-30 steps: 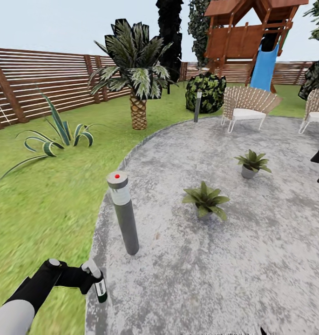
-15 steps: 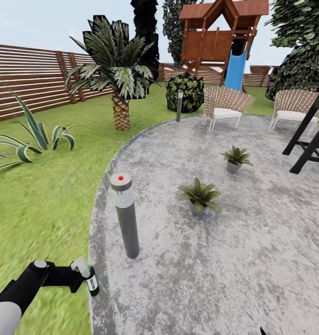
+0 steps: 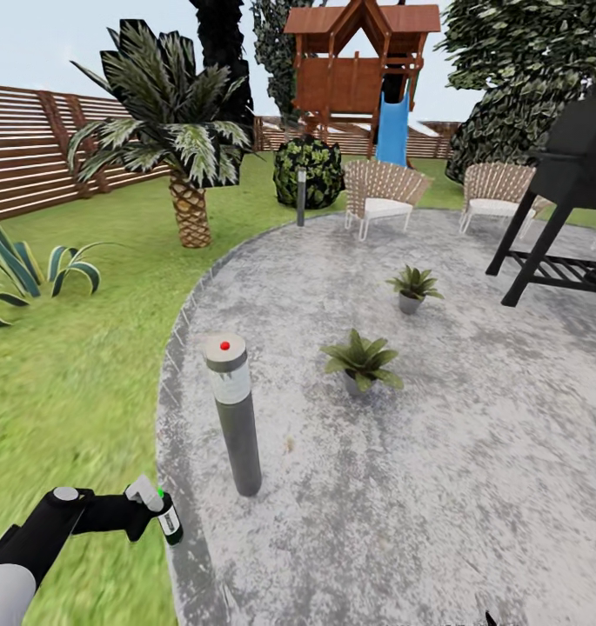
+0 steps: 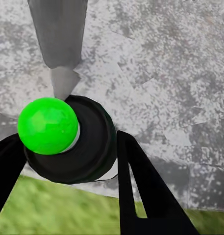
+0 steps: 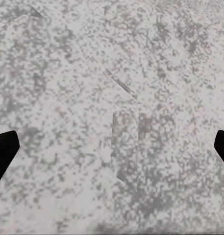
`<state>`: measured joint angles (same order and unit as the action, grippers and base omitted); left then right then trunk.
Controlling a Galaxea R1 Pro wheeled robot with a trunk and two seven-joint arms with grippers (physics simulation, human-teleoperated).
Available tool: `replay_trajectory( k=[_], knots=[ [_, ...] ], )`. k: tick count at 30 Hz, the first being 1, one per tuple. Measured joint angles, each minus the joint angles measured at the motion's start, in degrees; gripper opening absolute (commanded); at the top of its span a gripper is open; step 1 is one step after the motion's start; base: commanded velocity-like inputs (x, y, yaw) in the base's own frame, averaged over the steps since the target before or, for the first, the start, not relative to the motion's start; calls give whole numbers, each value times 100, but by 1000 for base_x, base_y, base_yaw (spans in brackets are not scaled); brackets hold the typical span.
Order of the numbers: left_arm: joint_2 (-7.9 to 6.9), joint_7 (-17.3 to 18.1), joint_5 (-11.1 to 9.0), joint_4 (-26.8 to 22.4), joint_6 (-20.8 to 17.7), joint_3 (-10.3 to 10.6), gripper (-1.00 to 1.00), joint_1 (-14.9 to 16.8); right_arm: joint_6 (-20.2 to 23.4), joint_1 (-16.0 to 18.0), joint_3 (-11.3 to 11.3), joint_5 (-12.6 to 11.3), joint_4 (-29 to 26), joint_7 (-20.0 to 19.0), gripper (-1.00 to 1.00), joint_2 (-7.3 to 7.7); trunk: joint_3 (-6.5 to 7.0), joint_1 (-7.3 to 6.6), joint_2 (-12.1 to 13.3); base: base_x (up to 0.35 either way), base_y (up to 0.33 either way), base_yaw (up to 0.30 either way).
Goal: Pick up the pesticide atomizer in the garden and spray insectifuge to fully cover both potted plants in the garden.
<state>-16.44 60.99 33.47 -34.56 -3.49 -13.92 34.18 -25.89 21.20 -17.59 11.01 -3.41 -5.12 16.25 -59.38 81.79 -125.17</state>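
Note:
My left gripper (image 3: 151,513) is shut on the pesticide atomizer (image 3: 169,524), a small dark bottle with a pale label and white head, held low over the patio's left edge. In the left wrist view the atomizer (image 4: 87,147) sits between my black fingers (image 4: 136,181), a bright green knob on top. The two potted plants stand on the round grey patio (image 3: 437,469): the nearer one (image 3: 361,361) at the middle, the farther one (image 3: 412,285) behind it to the right. My right gripper (image 5: 112,152) is open over bare stone.
A grey bollard lamp (image 3: 235,413) with a red dot stands between the atomizer and the nearer plant. Two wicker chairs (image 3: 380,193) and a black grill (image 3: 563,191) line the patio's far side. Palm (image 3: 171,143), agave (image 3: 19,269) and lawn lie left.
The camera has swung to the right, so everything slid left in the picture and the black grill came further into view. My left gripper still holds the atomizer low at the left.

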Motion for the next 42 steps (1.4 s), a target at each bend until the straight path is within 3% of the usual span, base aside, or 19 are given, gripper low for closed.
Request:
replay_trajectory(
  k=[4, 8, 22, 42],
  knots=[
    [-1, -49, 8, 0, -40, -19, -100, 0, 0, -4, 0, 0, 0, 0, 100, 0, 0, 1, 0, 16, 339, -282],
    [-35, -326, 21, 1, -245, -5, -100, 2, 0, 1, 0, 0, 0, 0, 100, 1, 0, 1, 0, 1, 340, -282],
    [-7, -331, 11, 1, -277, -11, -100, 4, 0, 0, 0, 0, 0, 0, 100, -1, 0, 1, 0, 0, 340, -270],
    [8, -374, 20, 0, -277, -21, -100, 8, 0, -3, 0, 1, 10, -8, 100, 24, 0, 0, 0, 11, 340, -12]
  ],
)
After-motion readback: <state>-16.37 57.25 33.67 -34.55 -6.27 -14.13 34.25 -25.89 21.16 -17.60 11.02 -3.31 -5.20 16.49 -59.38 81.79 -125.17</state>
